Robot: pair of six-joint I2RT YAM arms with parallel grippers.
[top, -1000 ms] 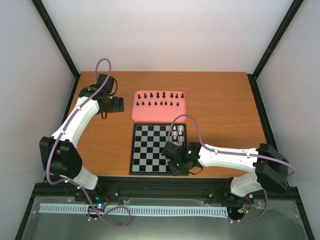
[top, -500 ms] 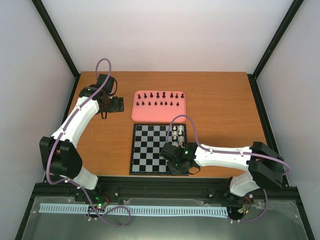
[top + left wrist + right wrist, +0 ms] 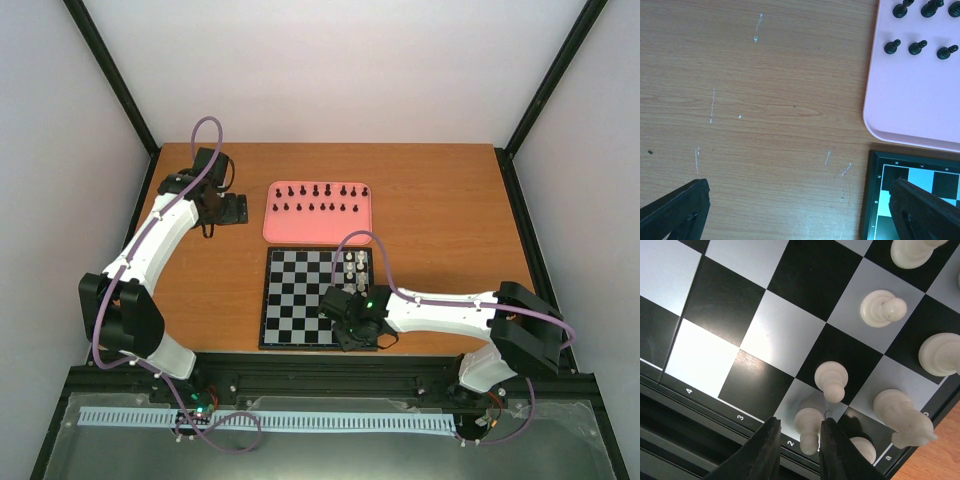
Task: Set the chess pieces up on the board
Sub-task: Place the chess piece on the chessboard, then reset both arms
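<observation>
The right gripper [image 3: 800,425] hangs low over the near right corner of the board [image 3: 782,332], jaws slightly apart around a white pawn [image 3: 809,426] standing on row 2, seemingly to leave it beside the other white chess pieces [image 3: 882,307]. The left gripper [image 3: 799,192], jaws wide apart, waits over bare counter [image 3: 765,100] by the pink tray [image 3: 910,100], likely keeping clear yet near the black pieces [image 3: 892,46].

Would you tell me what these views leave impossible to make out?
- Top external: the right arm covers the board's near right corner.
- Top external: black pieces on the pink tray are too small to identify.
- Right wrist: the right fingers hide part of the corner white piece.
</observation>
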